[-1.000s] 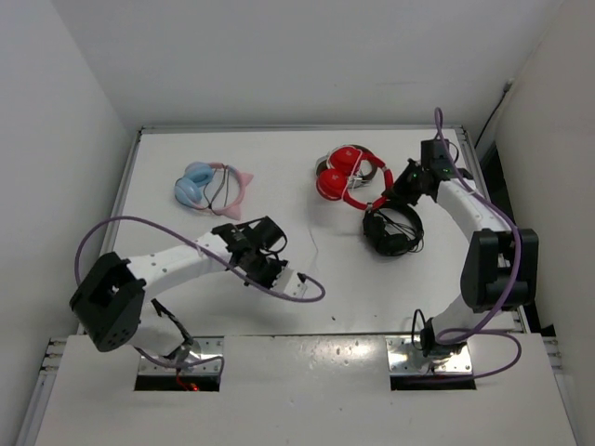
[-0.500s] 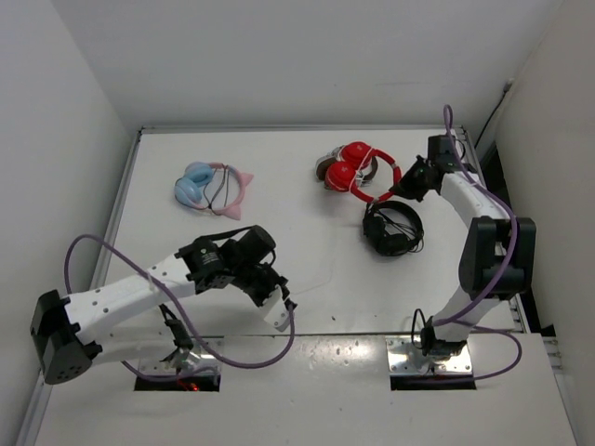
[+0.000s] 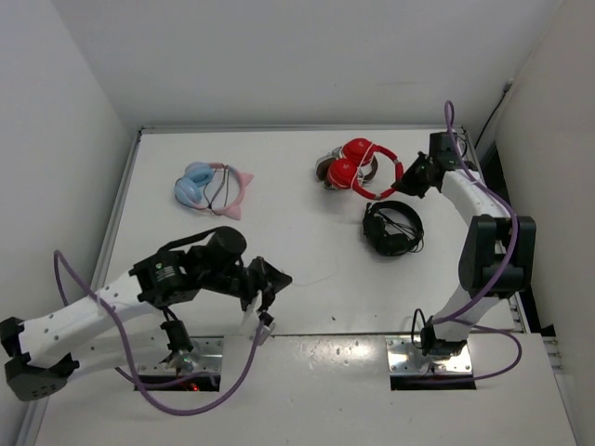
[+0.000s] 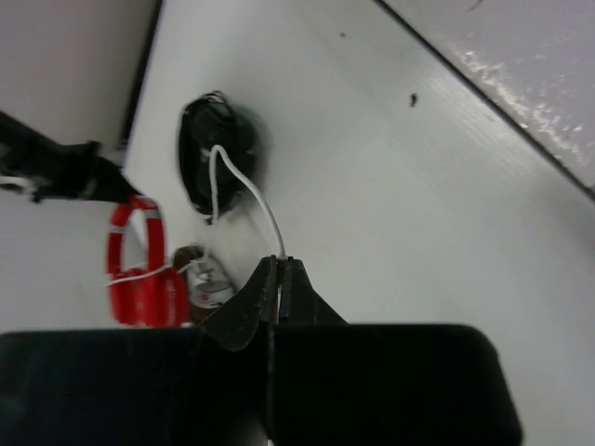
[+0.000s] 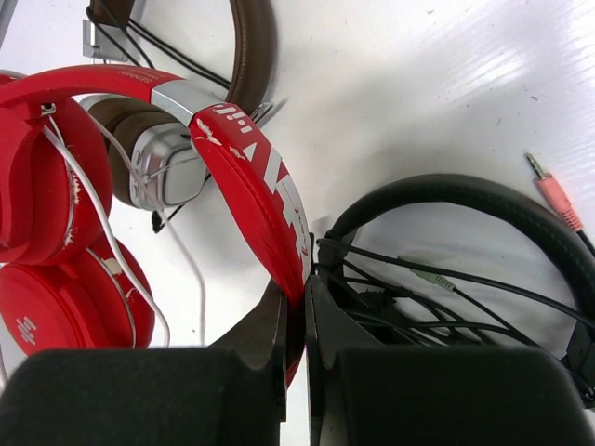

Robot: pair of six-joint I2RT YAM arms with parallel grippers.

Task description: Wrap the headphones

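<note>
While the right pincer [image 5: 299,295] is clenched on the red headband [image 5: 244,158], the red headphones [image 3: 351,167] lie at the far right of the desk [image 3: 307,232], touching a brown-and-silver pair [image 5: 165,177] and just beside a black pair [image 3: 390,229]. The left pincer [image 4: 279,275], close to the near edge, is clamped on the end of the thin white cable [image 4: 244,184], which curves away toward the far right.

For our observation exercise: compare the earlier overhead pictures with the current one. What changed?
The left gripper rose higher above the desk, pinching the thin white cable. The red headphones, held at the headband by the right gripper, shifted slightly toward the far right. The black headphones and the blue cat-ear headphones stayed put.
</note>
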